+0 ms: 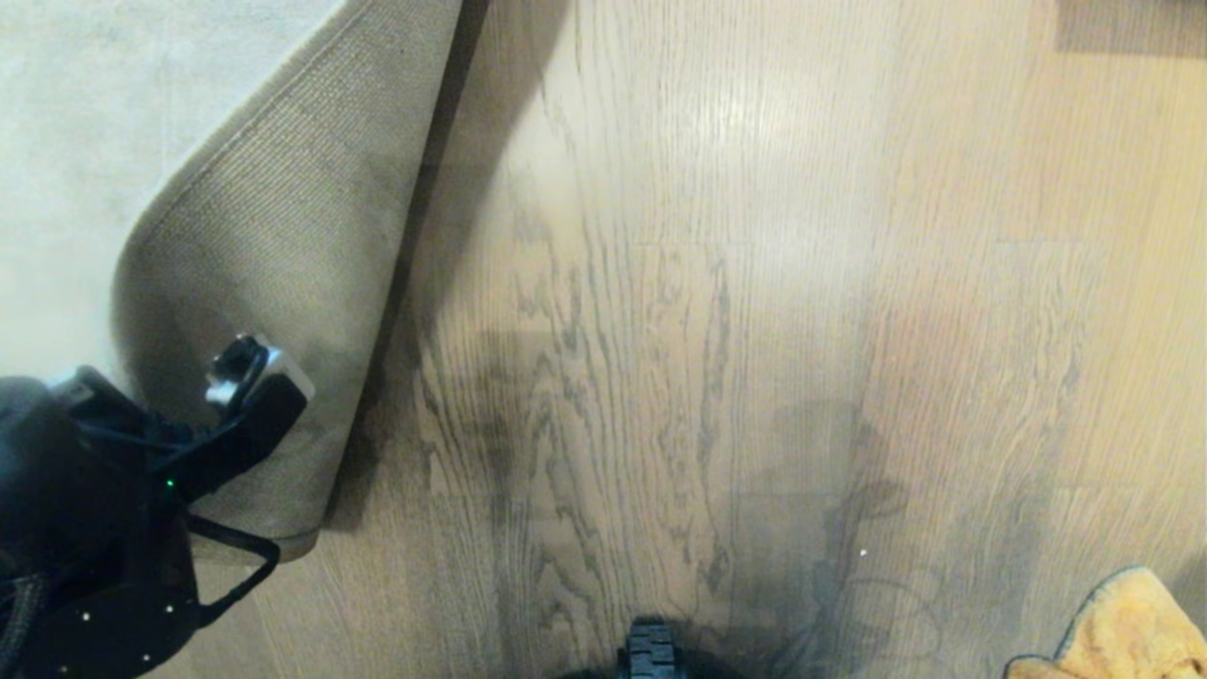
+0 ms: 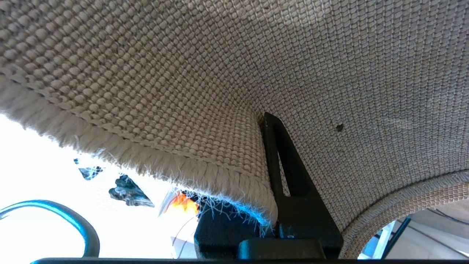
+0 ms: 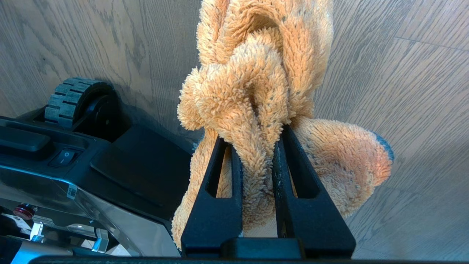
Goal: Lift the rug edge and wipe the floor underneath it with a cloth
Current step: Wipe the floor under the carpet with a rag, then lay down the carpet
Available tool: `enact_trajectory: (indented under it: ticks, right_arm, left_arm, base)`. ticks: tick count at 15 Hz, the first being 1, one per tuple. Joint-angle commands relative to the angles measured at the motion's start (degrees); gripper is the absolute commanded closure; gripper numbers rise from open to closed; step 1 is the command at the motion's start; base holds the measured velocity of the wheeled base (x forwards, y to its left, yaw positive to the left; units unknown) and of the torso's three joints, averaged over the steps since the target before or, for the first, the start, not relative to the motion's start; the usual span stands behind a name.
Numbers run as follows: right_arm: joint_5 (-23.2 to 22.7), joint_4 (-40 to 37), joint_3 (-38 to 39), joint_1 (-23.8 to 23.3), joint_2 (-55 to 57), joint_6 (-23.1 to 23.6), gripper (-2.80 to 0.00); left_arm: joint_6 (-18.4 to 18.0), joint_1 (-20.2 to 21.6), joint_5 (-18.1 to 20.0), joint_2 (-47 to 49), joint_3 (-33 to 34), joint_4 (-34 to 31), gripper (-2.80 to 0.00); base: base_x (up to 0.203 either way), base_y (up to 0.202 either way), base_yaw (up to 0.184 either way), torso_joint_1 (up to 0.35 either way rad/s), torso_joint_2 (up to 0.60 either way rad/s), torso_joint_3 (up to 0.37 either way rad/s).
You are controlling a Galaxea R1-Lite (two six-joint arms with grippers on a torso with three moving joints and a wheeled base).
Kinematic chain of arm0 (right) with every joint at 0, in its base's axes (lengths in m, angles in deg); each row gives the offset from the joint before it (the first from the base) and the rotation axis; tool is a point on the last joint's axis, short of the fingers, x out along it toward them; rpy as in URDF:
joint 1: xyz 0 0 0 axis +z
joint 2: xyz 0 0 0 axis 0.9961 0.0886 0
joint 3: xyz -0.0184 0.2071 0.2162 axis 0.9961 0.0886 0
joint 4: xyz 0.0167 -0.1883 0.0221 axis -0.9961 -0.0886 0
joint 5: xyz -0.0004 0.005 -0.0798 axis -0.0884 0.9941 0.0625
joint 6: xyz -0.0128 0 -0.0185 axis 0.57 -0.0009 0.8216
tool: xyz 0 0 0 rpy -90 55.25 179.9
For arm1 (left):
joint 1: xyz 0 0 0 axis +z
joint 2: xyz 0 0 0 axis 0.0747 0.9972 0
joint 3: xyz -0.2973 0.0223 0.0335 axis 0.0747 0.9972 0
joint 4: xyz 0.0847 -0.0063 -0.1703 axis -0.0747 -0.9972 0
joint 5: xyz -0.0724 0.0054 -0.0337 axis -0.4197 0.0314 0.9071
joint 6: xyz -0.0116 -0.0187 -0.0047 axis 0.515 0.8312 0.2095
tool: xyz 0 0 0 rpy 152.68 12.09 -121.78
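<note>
The left gripper [image 2: 269, 205] is clamped shut on the rug edge [image 2: 220, 176]: in the left wrist view one black finger [image 2: 289, 172] lies flat against the coarse woven tan backing, the other is hidden behind the frayed pale border, and the rug passes between them. In the head view the left gripper [image 1: 255, 377] sits at the lower left of the frame, holding the rug corner [image 1: 283, 245] folded over so its backing faces up, a tan wedge running from the top centre-left down to the lower left. The pale grey pile of the rug [image 1: 94, 113] fills the upper left corner behind the fold.

The right gripper [image 3: 256, 172] is closed on the cloth [image 3: 253, 95]: a fold of fluffy orange-yellow microfibre is pinched between its two black fingers [image 3: 220, 190], and the rest bunches above and to either side of them, a dark-trimmed corner at the right. In the head view only a part of the cloth [image 1: 1122, 632] shows, at the lower right corner.

The floor [image 1: 754, 283], oak-look planks with dark wavy grain, lies bare across the centre and right of the head view, just beside the folded rug. A ridged black wheel [image 1: 651, 651] of the robot's base shows at the bottom centre.
</note>
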Motion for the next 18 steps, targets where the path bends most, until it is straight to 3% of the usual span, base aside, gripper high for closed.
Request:
enact_trajectory:
  ticks: [1,4,7,13,18]
  right_arm:
    - [-0.1,0.0,0.0,0.0,0.2,0.1,0.00]
    - [-0.1,0.0,0.0,-0.6,0.2,0.1,0.00]
    - [-0.1,0.0,0.0,-5.0,-2.3,0.1,0.00]
    - [-0.1,0.0,0.0,-5.5,-16.0,-0.1,0.00]
    - [0.2,0.0,0.0,-5.6,-16.1,-2.1,0.00]
  left_arm:
    - [-0.4,-0.5,-0.4,0.1,-0.1,0.5,0.00]
    - [-0.4,-0.5,-0.4,0.1,0.0,0.5,0.00]
    - [-0.4,-0.5,-0.4,0.1,-0.1,0.5,0.00]
    - [-0.4,-0.5,-0.6,0.0,-0.1,0.5,0.00]
    - [-0.4,-0.4,-0.7,-0.4,-0.6,0.5,0.00]
  base:
    - [0.000,0.000,0.000,0.000,0.00,0.000]
    - [0.000,0.000,0.000,0.000,0.00,0.000]
    - [0.000,0.000,0.000,0.000,0.00,0.000]
    - [0.000,0.000,0.000,0.000,0.00,0.000]
    - [0.000,0.000,0.000,0.000,0.00,0.000]
